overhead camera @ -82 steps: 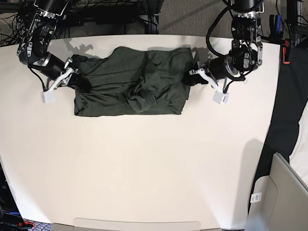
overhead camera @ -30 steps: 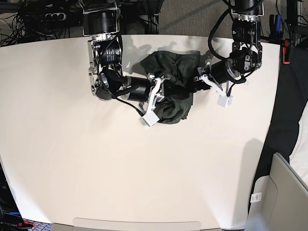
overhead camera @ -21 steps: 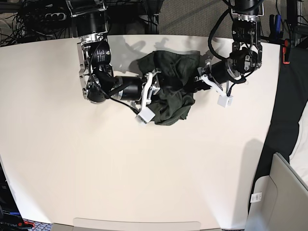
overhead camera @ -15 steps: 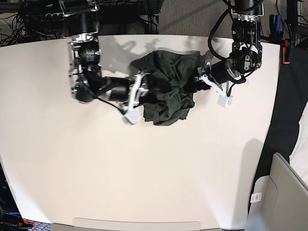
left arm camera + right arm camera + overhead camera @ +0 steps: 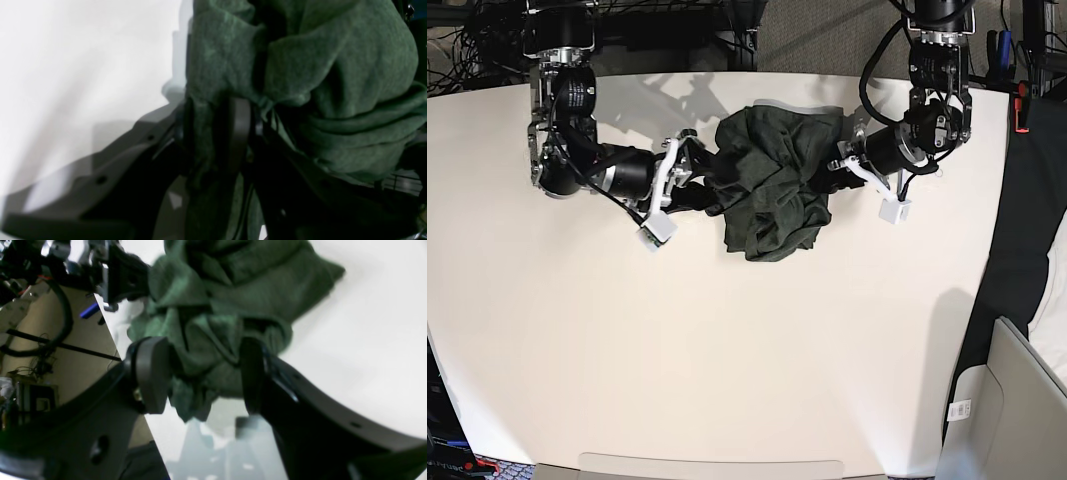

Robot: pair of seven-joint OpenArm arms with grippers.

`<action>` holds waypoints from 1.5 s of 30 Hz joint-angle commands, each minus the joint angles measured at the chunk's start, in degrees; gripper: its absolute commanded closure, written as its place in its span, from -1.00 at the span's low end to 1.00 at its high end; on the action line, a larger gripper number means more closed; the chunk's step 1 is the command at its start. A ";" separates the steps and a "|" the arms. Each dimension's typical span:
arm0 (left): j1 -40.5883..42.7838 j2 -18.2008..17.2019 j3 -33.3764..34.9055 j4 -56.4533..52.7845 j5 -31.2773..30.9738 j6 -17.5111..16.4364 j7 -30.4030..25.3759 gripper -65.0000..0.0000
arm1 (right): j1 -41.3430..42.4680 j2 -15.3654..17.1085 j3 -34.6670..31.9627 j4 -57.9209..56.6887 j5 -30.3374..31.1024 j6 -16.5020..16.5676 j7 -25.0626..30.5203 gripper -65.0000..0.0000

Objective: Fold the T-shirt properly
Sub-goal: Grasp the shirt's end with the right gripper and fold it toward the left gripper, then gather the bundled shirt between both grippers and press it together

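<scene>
Tabletop: a wide white surface; only its far middle carries anything.
T-shirt: a short while back it lies spread wide across the far side; now it sits bunched in a rumpled olive heap at the far centre, narrower and taller than before, its near lobe hanging toward the front.
Right arm: it has swept in from the far left edge to the heap and is now drawing back leftward well above the tabletop.
Right hand: its jaws have just widened and stand apart with a loose fold of cloth between them, nothing pinched; it sits just left of the heap.
Left hand: closed on a fold of the T-shirt at the heap's right side, cloth clamped between the pads, in the same spot as before.
Meaning for the task: the left half seems to have been carried over toward the right, yet the result looks crumpled rather than flat, so this fold probably needs smoothing or redoing.
</scene>
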 commanded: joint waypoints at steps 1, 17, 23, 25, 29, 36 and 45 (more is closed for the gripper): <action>-0.27 -0.57 -0.14 0.27 1.51 0.89 0.41 0.47 | 1.37 0.30 -1.26 0.92 0.45 0.36 0.91 -0.04; 0.09 -0.57 -0.06 0.27 1.51 0.89 0.50 0.47 | 7.61 -1.28 -18.40 -1.63 -8.25 0.36 0.73 0.74; 0.17 -0.57 0.03 0.27 1.51 0.89 0.50 0.47 | 12.45 -3.92 -25.70 -4.44 -8.34 0.36 -1.29 0.80; 0.17 0.22 0.03 0.27 1.51 0.89 0.50 0.47 | 14.29 -4.36 -29.13 -5.67 -8.34 0.36 -1.38 0.80; 0.17 0.84 0.03 0.18 1.51 0.89 0.59 0.47 | 16.14 -5.94 -33.26 -6.29 -8.34 0.36 -2.87 0.78; 0.17 0.93 0.03 0.18 1.51 0.89 0.50 0.47 | 17.55 -6.65 -38.62 -7.96 -8.43 0.36 -3.49 0.69; 0.09 -0.13 -0.76 0.53 1.51 0.89 0.41 0.21 | 18.16 -4.62 -34.49 -6.90 -8.34 0.36 -3.23 0.23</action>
